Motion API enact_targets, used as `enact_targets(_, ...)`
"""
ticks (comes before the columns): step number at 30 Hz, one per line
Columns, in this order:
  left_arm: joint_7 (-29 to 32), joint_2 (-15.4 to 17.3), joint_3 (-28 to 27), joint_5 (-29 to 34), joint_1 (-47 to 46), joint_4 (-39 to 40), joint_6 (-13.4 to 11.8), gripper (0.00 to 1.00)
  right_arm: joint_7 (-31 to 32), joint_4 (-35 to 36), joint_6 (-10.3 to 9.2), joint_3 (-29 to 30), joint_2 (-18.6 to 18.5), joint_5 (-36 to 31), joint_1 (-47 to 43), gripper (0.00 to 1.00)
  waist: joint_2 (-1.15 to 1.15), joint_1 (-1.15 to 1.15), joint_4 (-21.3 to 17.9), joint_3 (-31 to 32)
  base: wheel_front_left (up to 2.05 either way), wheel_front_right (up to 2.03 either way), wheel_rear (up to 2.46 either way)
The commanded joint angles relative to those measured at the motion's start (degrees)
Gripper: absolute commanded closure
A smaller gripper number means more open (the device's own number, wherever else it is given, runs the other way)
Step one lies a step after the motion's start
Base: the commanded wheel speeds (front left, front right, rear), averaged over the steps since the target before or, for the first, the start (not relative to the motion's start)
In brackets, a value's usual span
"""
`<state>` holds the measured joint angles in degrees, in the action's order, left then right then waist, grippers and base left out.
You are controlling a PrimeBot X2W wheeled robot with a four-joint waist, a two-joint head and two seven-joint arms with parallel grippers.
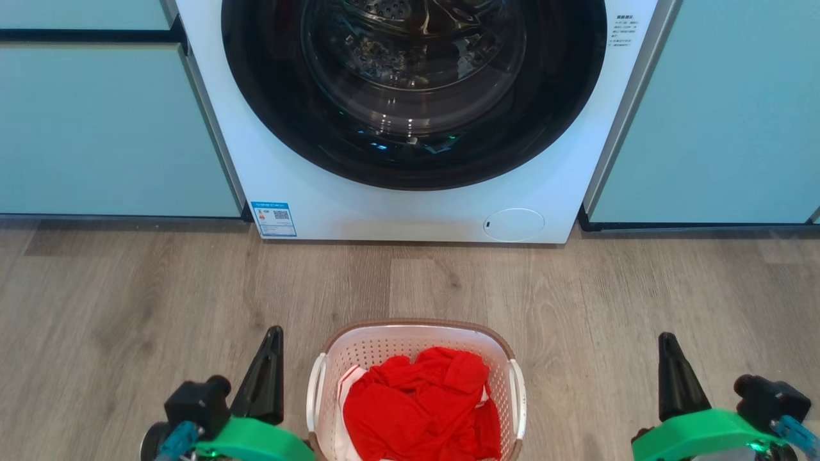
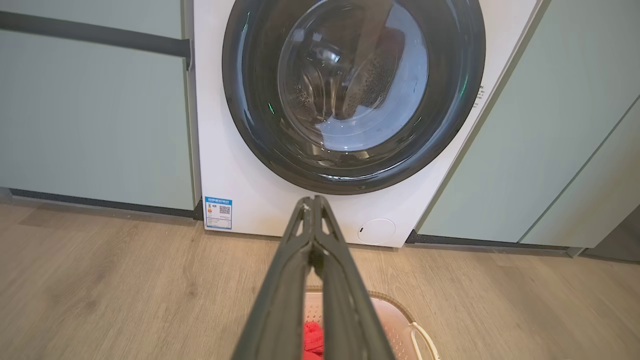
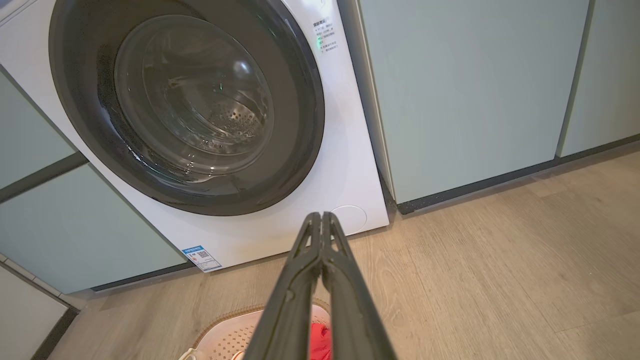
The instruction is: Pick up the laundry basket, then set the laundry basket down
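The laundry basket [image 1: 384,346], white and perforated with a brown rim, stands on the wood floor at the bottom middle of the head view, with red cloth [image 1: 423,403] piled inside. My left gripper [image 1: 274,336] hangs just left of the basket, apart from its white handle [image 1: 314,390], with both fingers pressed together and nothing between them. My right gripper [image 1: 666,342] is well off to the right of the basket, also shut and empty. In the left wrist view the shut left gripper [image 2: 312,200] hides part of the basket [image 2: 395,310]. In the right wrist view the right gripper [image 3: 320,216] crosses the basket [image 3: 225,340].
A white front-loading washing machine [image 1: 410,211] with a closed dark round door [image 1: 413,89] faces me beyond the basket. Pale green cabinet fronts [image 1: 109,128] flank it on both sides. Bare wood floor [image 1: 128,301] lies between the machine and the basket.
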<state>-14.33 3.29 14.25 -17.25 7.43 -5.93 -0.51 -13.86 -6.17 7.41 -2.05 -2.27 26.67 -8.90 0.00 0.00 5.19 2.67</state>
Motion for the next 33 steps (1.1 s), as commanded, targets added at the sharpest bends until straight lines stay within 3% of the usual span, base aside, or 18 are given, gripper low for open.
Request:
enact_targets(1,0.1,0.1,-0.4,-1.6,-2.5,2.0,0.1,1.00,0.2,1.8,0.00,0.1,-0.1,1.4,1.4,1.00,0.00,0.00,-0.1,0.0,0.00,0.00,0.00)
enact_targets(33,4.3,1.1,-4.2,-22.3,-5.5,-1.0,2.3,1.00,4.7,-0.8,0.02,1.3,-1.1,19.3,5.0,1.00,0.00,0.00,-1.4,-0.8,0.00,0.00,0.00)
